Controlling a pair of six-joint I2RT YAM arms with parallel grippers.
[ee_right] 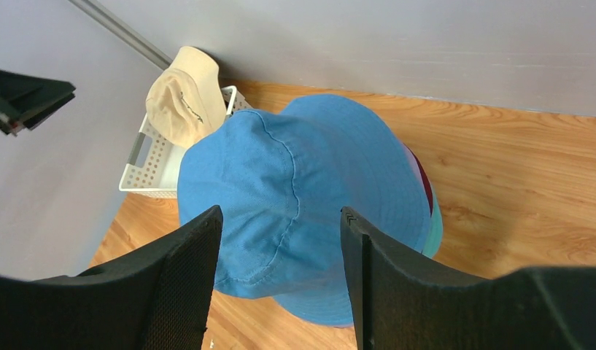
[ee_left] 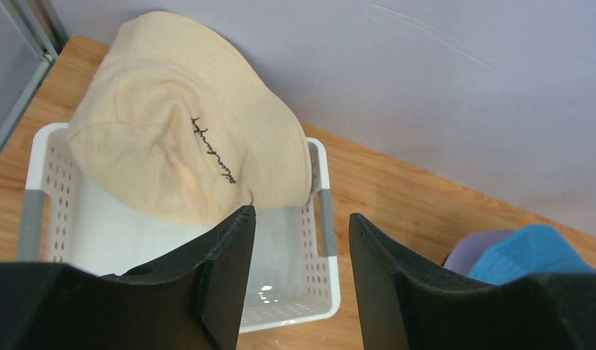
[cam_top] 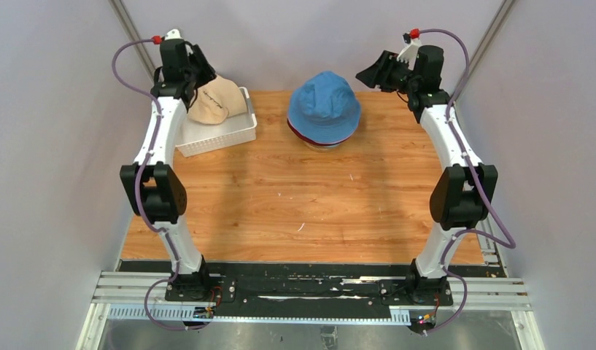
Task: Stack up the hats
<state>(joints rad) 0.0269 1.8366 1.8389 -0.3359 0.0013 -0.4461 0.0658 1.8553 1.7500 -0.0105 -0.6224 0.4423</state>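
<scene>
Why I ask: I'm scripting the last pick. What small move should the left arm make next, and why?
Probably lower the left pincer onto the beige hat and close. Its jaws stand open and empty by that hat, which lies on the basket; the others sit stacked under the blue hat.

Arms stretched forward — left end effector (ee_left: 300,222) and right end effector (ee_right: 280,217) gaping, empty.
</scene>
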